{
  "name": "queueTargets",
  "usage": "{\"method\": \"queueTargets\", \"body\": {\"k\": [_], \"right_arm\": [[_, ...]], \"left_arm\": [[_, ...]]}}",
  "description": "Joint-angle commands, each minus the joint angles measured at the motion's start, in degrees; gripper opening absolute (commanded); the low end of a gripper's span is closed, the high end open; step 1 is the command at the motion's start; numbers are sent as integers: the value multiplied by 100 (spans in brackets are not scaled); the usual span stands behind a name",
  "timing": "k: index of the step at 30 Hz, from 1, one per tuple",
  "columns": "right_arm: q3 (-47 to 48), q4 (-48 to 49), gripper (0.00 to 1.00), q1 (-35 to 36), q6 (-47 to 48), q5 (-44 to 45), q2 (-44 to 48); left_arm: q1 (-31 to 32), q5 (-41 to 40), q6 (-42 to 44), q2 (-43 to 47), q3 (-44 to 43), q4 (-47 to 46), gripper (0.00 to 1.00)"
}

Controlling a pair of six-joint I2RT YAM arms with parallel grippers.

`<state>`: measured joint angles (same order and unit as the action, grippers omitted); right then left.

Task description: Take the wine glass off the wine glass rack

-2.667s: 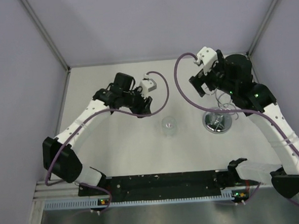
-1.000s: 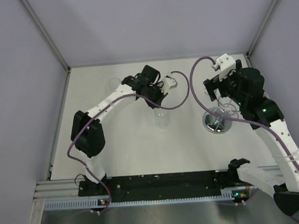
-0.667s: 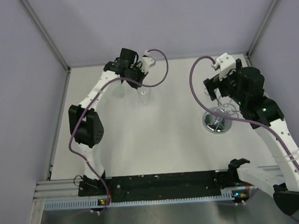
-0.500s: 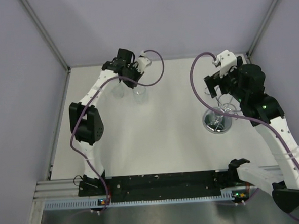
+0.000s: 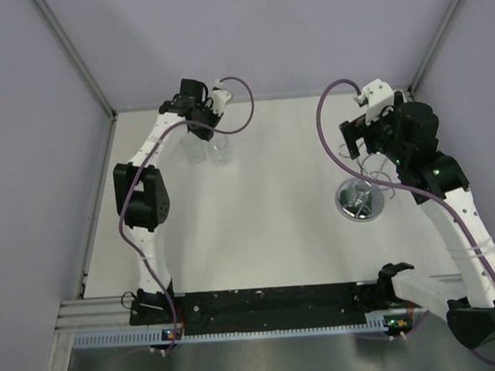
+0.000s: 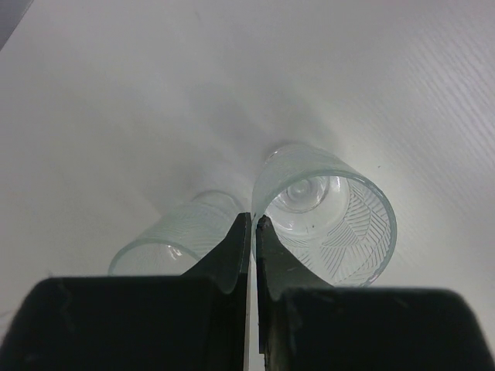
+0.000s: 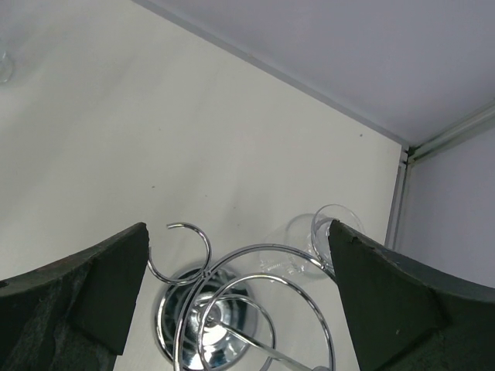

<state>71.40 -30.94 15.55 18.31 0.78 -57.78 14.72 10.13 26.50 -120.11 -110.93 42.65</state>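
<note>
The wine glass rack [image 7: 232, 301], chrome wire with ring-ended arms over a mirror base [image 5: 359, 202], stands at the right. A clear wine glass [image 7: 309, 243] still hangs on one of its arms, tilted, its foot toward the back wall. My right gripper [image 7: 240, 263] hovers above the rack, open wide, with its fingers [image 7: 108, 294] either side of the rings. At the back left, my left gripper [image 6: 254, 220] is shut on the rim of a leaf-etched wine glass [image 6: 329, 220], upright [image 5: 220, 151] on or just above the table.
A second clear glass [image 6: 174, 239] stands just left of the held one [image 5: 196, 148], close to the left fingers. The enclosure walls meet the table right behind both arms. A metal rail [image 5: 263, 306] runs along the near edge.
My left arm carried the etched glass from the table's middle to the back left, beside the other glass. The right gripper edged slightly right over the rack, still open.
</note>
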Motion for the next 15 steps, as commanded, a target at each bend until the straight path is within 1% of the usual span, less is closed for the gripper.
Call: {"method": "queueTargets", "body": {"k": [1,11,12,13,15], "right_arm": [[358,88,96,-87,-196,-217,-111],[463,70,96,-96,-231,-280,-234],[463,70,96,-105,-240,-280,-251],[454,62,96,-96,-240,-288,-260],[463,44,96,-105,-266,-315,-260]], "left_arm": [[-153,-72,-75,-91,-446,-460,0],[-268,-266,-145,-381,-684,-706,0],[-268,-301,-171,-398,-693,-715,2],[-268,-362,-198,-407,-693,-732,10],[-268,-415,-189,-416,-684,-732,29]]}}
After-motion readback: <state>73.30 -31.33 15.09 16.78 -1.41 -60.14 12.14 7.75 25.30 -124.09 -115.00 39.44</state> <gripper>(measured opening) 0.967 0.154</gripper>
